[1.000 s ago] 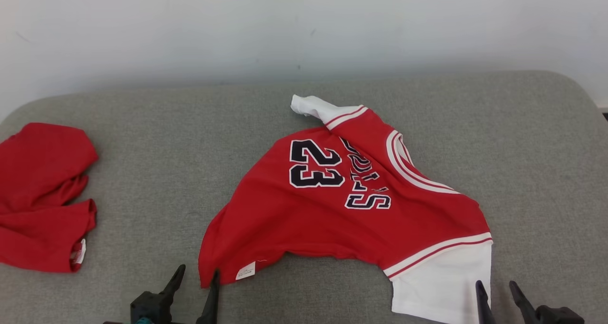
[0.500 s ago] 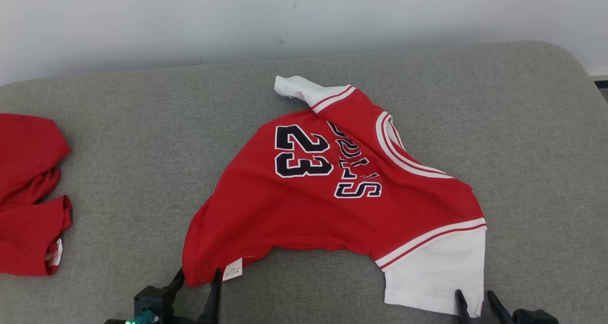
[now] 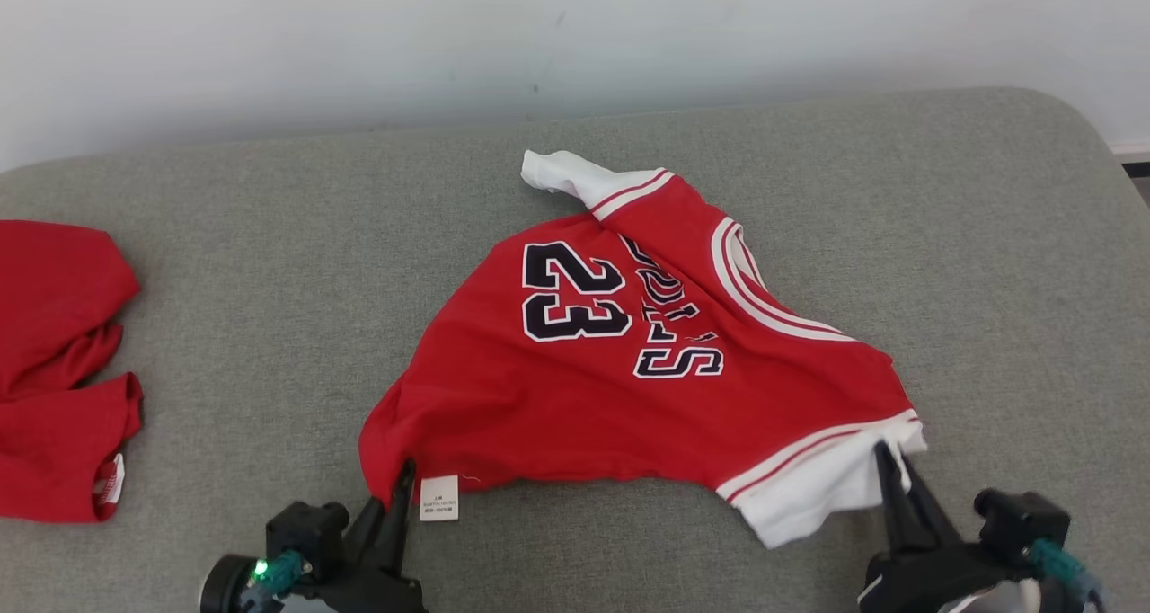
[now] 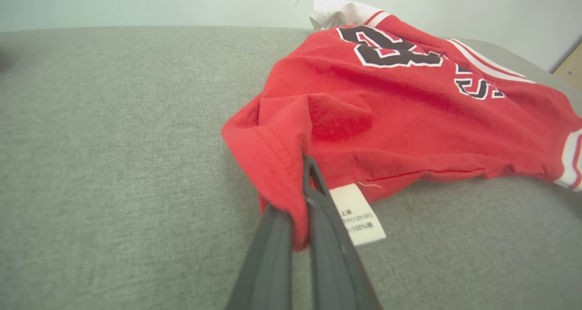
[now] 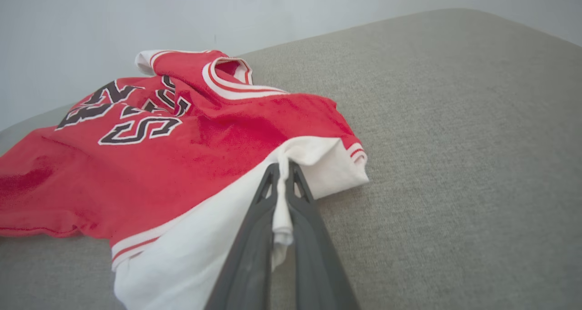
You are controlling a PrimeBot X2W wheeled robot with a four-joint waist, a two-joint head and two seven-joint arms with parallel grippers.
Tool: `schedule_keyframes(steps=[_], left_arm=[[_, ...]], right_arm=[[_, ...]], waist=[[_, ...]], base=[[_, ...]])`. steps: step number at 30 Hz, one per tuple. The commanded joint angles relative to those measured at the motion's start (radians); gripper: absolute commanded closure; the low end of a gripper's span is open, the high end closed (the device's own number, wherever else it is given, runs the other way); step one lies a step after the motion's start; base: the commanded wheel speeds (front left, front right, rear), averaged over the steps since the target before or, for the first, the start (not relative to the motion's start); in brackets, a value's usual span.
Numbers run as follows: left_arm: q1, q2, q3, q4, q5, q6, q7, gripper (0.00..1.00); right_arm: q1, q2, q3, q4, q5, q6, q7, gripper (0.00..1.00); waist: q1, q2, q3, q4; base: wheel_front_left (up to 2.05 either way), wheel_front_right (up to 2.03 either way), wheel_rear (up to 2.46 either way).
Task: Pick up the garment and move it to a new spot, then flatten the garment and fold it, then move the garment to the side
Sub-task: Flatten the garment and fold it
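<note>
garment (image 3: 629, 388): red body; white sleeves; white-and-red striped trim at collar and sleeve seams
number 23 (image 3: 575, 291): black, outlined white; the lettering beside it the same
tag (image 3: 439, 497): white, small dark print
second garment (image 3: 54, 370), cushion's left edge: plain red
cushion (image 3: 269, 262): grey, fine woven fleck
wall (image 3: 359, 38): pale off-white
left gripper (image 3: 400, 487), right gripper (image 3: 885, 460): dark grey fingers, teal spots at the base

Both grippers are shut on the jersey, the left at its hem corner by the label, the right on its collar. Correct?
No: the right gripper is shut on the white sleeve, not the collar; the right wrist view shows it. The rest holds.
</note>
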Motion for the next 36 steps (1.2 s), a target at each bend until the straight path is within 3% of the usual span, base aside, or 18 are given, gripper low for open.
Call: schedule_keyframes(steps=[1, 6, 10, 18, 23, 28, 36], left_arm=[[-0.029, 0.022, -0.008, -0.034, -0.012, 0.002, -0.001, 1.00], [-0.098, 0.053, -0.033, -0.077, -0.032, 0.002, -0.001, 1.00], [-0.249, 0.096, -0.086, -0.061, -0.065, 0.002, -0.001, 1.00], [-0.736, 0.157, -0.171, -0.012, -0.161, 0.002, 0.083, 1.00], [-1.061, 0.156, -0.200, 0.047, -0.217, 0.002, 0.143, 1.00], [-1.346, 0.164, -0.232, 0.140, -0.248, 0.002, 0.163, 1.00], [-1.663, 0.172, -0.290, 0.290, -0.265, 0.002, 0.171, 1.00]], right_arm=[[-0.027, -0.024, -0.004, -0.041, 0.014, 0.003, 0.000, 1.00], [-0.101, -0.063, 0.010, -0.095, 0.047, 0.003, 0.000, 1.00], [-0.241, -0.118, 0.051, -0.115, 0.072, 0.003, 0.000, 1.00], [-0.684, -0.229, 0.104, -0.118, 0.186, 0.003, 0.073, 1.00], [-0.994, -0.286, 0.135, -0.085, 0.252, 0.003, 0.151, 1.00], [-1.298, -0.311, 0.163, 0.007, 0.305, 0.003, 0.206, 1.00], [-1.655, -0.294, 0.229, 0.226, 0.276, 0.003, 0.210, 1.00]], waist=[[-0.0001, -0.0001, -0.003, 0.001], [-0.0001, -0.0001, 0.007, 0.002], [-0.0001, -0.0001, 0.045, -0.002], [-0.0001, -0.0001, 0.246, -0.014], [-0.0001, -0.0001, 0.382, -0.016], [-0.0001, -0.0001, 0.464, -0.035], [-0.0001, -0.0001, 0.497, -0.071]], base=[[0.00, 0.00, 0.00], [0.00, 0.00, 0.00], [0.00, 0.00, 0.00], [0.00, 0.00, 0.00], [0.00, 0.00, 0.00], [0.00, 0.00, 0.00], [0.00, 0.00, 0.00]])
